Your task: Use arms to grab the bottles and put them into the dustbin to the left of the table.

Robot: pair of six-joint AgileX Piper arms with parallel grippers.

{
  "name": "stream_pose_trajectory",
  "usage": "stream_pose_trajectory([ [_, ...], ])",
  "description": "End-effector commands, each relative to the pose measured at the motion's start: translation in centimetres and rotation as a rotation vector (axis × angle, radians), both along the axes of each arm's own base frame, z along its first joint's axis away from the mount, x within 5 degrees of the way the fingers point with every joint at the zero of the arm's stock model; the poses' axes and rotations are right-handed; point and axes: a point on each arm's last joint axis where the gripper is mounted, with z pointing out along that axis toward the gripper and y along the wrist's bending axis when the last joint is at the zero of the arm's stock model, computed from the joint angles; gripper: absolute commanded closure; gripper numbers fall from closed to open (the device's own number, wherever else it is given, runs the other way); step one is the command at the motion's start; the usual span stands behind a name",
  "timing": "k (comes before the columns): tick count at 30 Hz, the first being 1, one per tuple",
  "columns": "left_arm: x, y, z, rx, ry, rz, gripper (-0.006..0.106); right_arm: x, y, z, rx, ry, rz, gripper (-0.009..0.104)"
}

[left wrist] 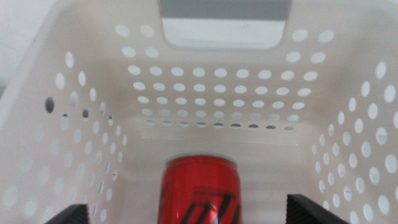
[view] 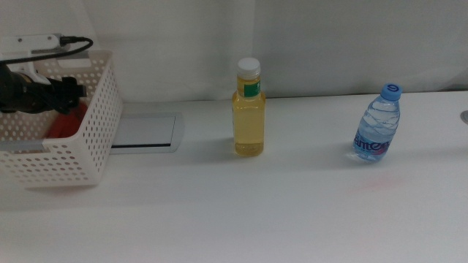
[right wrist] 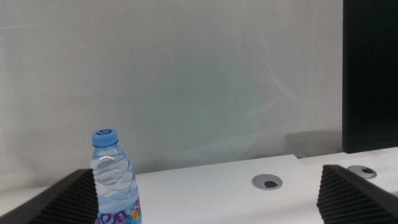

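Note:
The dustbin (view: pixel 91 139), a white perforated basket, stands at the table's left end. My left gripper (view: pixel 73 91) reaches into it from the left. In the left wrist view the left gripper (left wrist: pixel 193 214) is open, its jaws wide apart on either side of a slim red can (left wrist: pixel 199 193) that lies inside the dustbin (left wrist: pixel 217 93) without touching them. The can (view: pixel 67 124) shows red through the basket wall. A yellow-liquid bottle (view: pixel 248 109) with a white cap stands upright mid-table. A blue-capped water bottle (view: pixel 378 124) stands at the right. My right gripper (right wrist: pixel 208 199) is open, away from the water bottle (right wrist: pixel 115 180).
A grey inset panel (view: pixel 146 133) lies in the white table (view: pixel 256 212) just right of the basket. A grey cable grommet (right wrist: pixel 267 182) sits in the tabletop behind the water bottle. A white curtain backs the table, and a dark panel (right wrist: pixel 370 74) stands to one side in the right wrist view.

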Motion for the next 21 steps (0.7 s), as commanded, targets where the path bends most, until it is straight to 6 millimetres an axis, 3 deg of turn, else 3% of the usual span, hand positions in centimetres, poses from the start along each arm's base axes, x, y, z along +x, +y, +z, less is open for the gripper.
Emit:
stream_pose_trajectory([
  [1,0.1,0.1,0.6,-0.005,-0.035,0.008,0.015,-0.1,0.0,-1.1,-0.008,0.004,-0.006,0.001],
  [7,-0.3,0.0,2.5,-0.001,-0.08,0.009,0.015,-0.1,0.0,-1.1,-0.008,0.004,-0.006,0.001],
  [16,-3.0,-0.6,10.1,0.033,-0.248,0.0,0.015,-0.1,0.0,-1.1,-0.008,0.004,-0.006,0.001],
  [21,-5.6,-2.4,14.3,0.037,-0.292,-0.032,0.016,-0.1,0.0,-1.1,-0.008,0.004,-0.006,0.001],
])
